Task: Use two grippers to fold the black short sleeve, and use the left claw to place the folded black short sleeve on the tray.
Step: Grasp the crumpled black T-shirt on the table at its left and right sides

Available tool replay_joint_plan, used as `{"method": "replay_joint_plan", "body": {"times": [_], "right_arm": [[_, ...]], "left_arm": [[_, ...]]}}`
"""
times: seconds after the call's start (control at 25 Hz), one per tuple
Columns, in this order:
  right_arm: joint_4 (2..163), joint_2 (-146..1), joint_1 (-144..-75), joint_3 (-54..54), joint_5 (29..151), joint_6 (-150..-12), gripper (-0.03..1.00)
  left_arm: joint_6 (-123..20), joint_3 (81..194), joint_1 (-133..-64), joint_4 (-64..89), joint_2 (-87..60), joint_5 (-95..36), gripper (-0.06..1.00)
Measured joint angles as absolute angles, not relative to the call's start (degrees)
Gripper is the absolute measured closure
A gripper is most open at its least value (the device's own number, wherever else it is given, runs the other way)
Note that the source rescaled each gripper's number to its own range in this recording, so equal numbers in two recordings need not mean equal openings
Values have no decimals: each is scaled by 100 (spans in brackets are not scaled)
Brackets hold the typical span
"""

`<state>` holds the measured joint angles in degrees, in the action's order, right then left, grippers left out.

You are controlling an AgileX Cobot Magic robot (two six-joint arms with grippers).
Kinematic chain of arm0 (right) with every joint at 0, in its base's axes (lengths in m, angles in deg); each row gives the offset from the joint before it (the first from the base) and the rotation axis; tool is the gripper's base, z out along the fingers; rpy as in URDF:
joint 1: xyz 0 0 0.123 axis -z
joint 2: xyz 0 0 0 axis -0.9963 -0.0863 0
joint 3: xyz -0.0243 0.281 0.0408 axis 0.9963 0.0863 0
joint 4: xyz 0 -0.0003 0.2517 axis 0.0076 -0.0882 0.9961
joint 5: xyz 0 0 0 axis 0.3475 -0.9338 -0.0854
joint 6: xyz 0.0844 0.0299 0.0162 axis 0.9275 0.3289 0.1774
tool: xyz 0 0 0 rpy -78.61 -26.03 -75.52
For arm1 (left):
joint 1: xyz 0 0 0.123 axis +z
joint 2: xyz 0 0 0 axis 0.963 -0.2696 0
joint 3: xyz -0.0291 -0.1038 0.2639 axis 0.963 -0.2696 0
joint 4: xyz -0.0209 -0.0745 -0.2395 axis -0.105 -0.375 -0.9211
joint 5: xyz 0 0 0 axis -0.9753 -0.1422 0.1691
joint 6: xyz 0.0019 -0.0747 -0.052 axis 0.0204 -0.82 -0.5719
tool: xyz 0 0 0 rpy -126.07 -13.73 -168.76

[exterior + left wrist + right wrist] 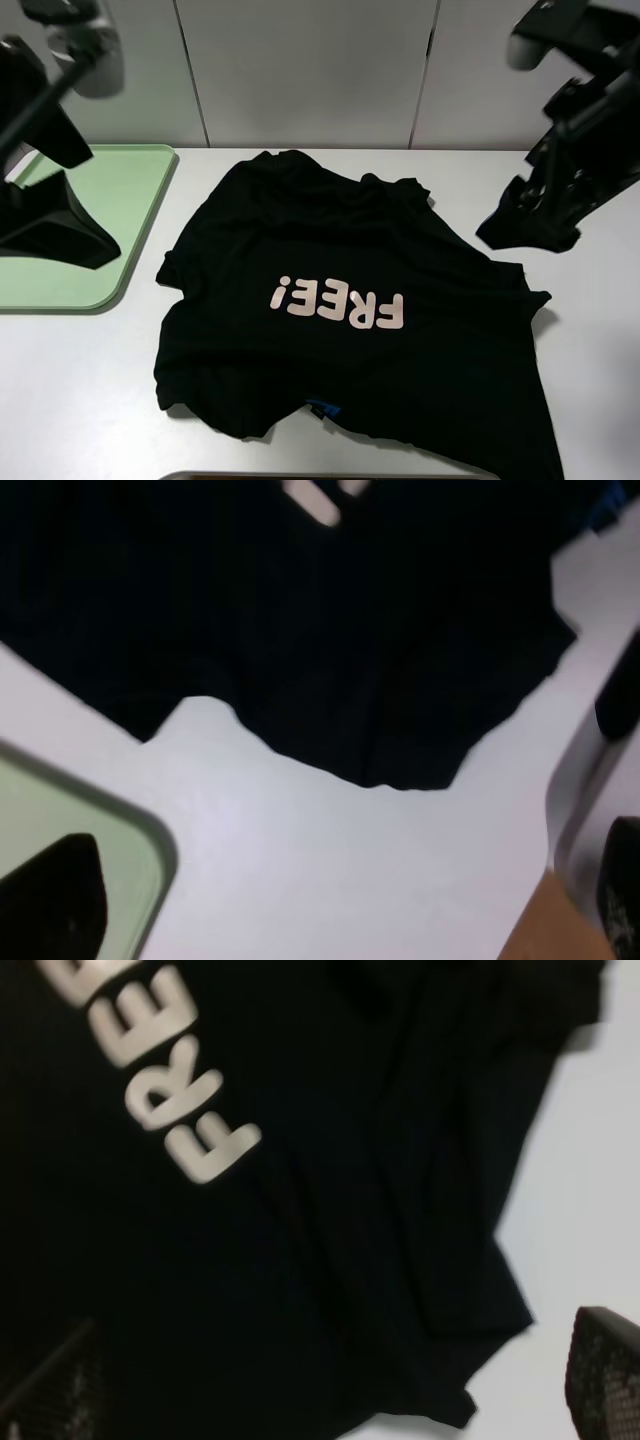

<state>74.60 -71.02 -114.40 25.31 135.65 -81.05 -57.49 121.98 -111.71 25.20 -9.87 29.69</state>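
Black short sleeve (350, 340): laid out on the white table (80, 390), in the middle between the 2 arms; the cloth is rumpled and no fold is seen.
Lettering (337, 300): pale "FREE!", facing up and read upside down in the exterior high view.
Neck label (322, 409): blue, at the near edge of the garment.
Tray (110, 200): pale green, set on the table to the left of the garment; it is separated from the garment by a strip of bare table.
Left gripper (100, 205): held above the tray, well apart from the garment.
Left fingers (55, 895): released and spread wide; 1 dark finger is seen over the tray corner in the left wrist view. The garment edge is seen beyond it, across bare table, and is not touched.
Right gripper (525, 235): held above the table at the far right corner of the garment, just beside its edge.
Right fingers (605, 1370): released and spread wide; 1 finger is seen over bare table next to the garment edge, and the other is seen dimly over the black cloth. Contact with the cloth cannot be told from the blurred right wrist view.
Garment relative to fingers: outside both pairs; it is grasped by neither.
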Motion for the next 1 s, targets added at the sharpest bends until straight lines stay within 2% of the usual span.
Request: {"method": "replay_joint_plan", "body": {"times": [0.2, 0.52, 0.72, 1.0], "right_arm": [[7362, -7647, -11701, 2531, 13601, -8238, -3], [6982, -7795, -11720, 2531, 13393, -9832, -3], [6876, -8125, -11720, 2531, 13308, -10002, -3], [6662, -8743, -11720, 2531, 12972, -10035, -3]], "left_arm": [[-5266, 12198, -11334, 2538, -1746, 2850, -3], [-4475, 12205, -11334, 2540, -2868, 2232, -2], [-3890, 12205, -11325, 2573, -3433, 1773, -2], [-3362, 12223, -10783, 2540, -3997, 1327, -2]]}}
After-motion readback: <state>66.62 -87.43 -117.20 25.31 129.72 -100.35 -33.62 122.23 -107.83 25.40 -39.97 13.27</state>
